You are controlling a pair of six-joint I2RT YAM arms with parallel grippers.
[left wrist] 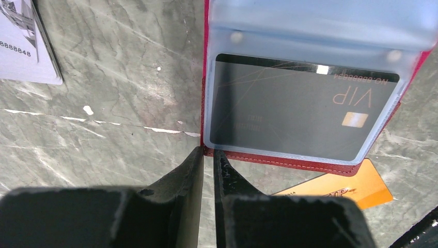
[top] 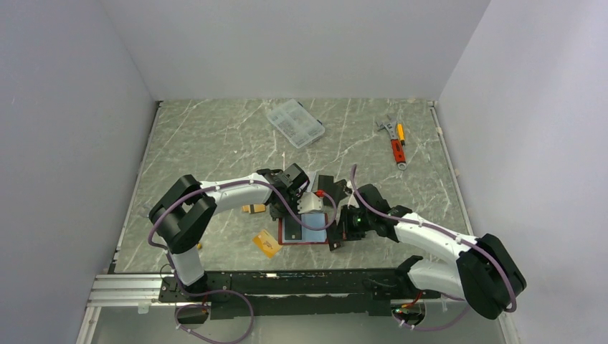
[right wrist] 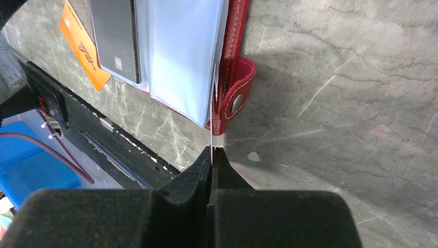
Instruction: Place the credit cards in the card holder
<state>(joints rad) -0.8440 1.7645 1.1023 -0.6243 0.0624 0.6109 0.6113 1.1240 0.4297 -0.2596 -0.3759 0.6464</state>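
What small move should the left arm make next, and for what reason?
Probably keep the left gripper at the holder's edge and close it there to steady the holder. Its fingers stand nearly closed on nothing at the edge of the holder, the dark card already sits in a pocket, and the silver card lies loose on the table.

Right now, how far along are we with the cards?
Done: the dark VIP card sits in the clear pocket of the red card holder. In hand: the right jaws are shut on a thin card, seen edge-on, at the holder's pocket. Remaining: the silver-grey card, an orange card and a second orange card lie outside.
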